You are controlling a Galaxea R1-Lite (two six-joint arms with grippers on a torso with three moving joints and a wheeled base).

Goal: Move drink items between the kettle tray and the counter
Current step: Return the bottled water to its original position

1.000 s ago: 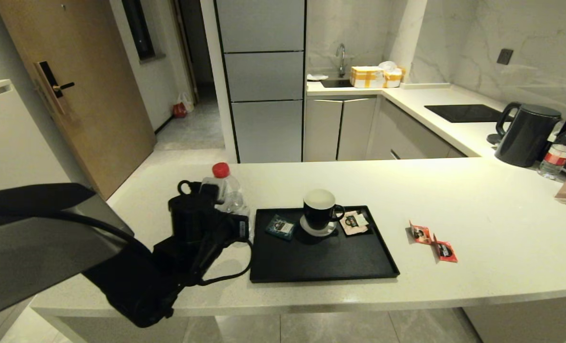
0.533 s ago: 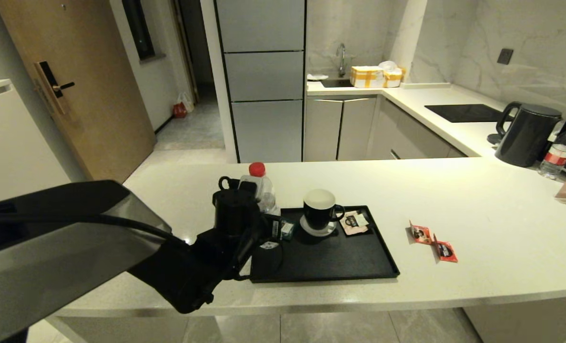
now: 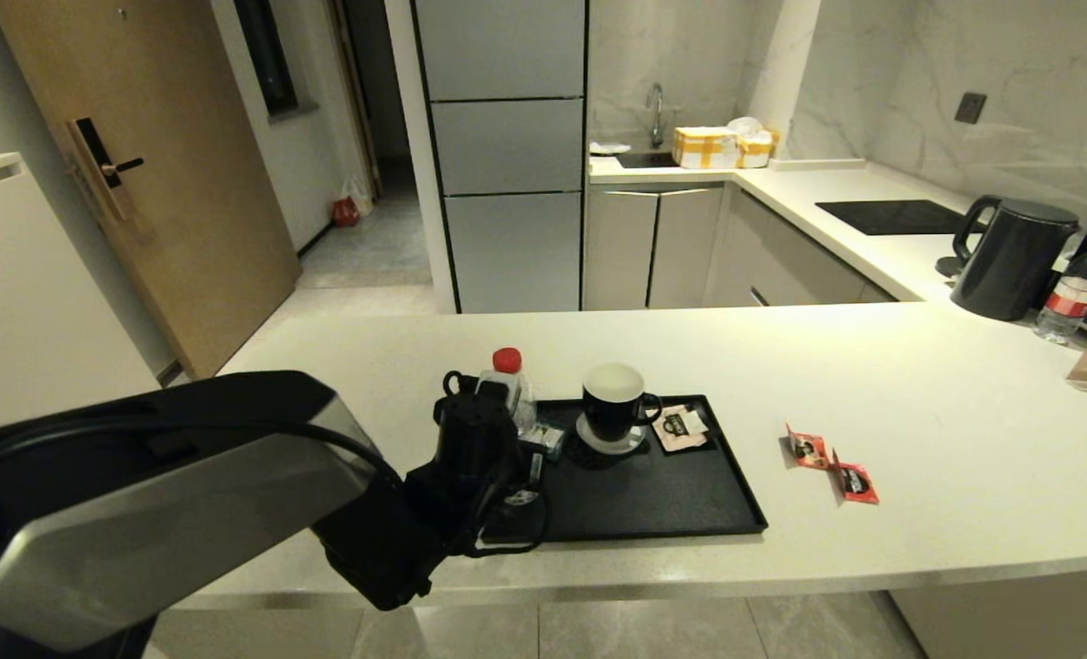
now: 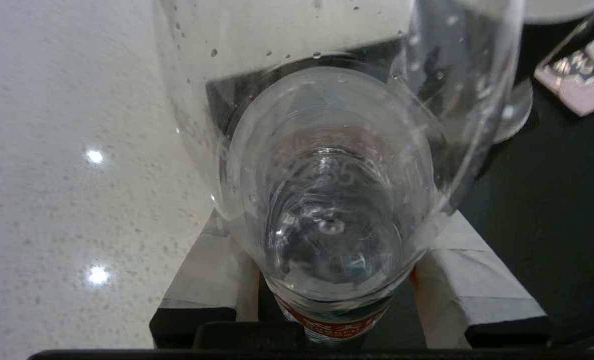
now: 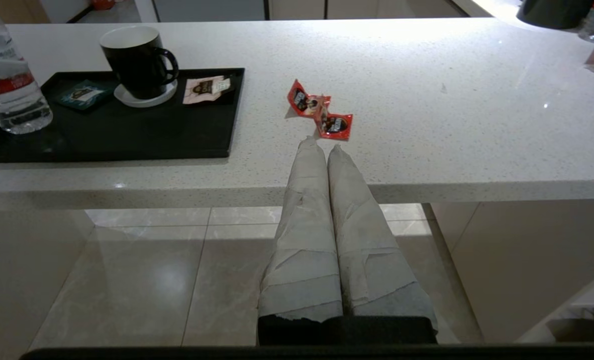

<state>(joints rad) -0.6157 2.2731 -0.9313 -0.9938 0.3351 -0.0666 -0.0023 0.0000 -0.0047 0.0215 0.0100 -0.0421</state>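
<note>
My left gripper (image 4: 329, 235) is shut on the clear water bottle (image 4: 327, 200), its taped fingers (image 4: 217, 270) pressing the red-labelled body from both sides. In the head view the bottle (image 3: 518, 403) stands upright with its red cap on top, at the left end of the black kettle tray (image 3: 662, 499). Whether its base touches the tray I cannot tell. Two red sachets (image 3: 807, 448) (image 3: 856, 481) lie on the off-white counter (image 3: 946, 430) to the right of the tray. My right gripper (image 5: 322, 142) is shut and empty, below the counter's front edge, in line with the sachets (image 5: 322, 110).
On the tray stand a black mug (image 3: 614, 398) on a white coaster, a teal packet (image 5: 83, 93) and a pink packet (image 3: 681, 426). A black kettle (image 3: 1010, 256), a second bottle (image 3: 1070, 293) and a cooktop (image 3: 891, 216) are at the back right.
My left arm has carried the bottle rightwards from over the counter's left part to the tray's left end and lowered it. The sachets and the tray's items have not moved.
</note>
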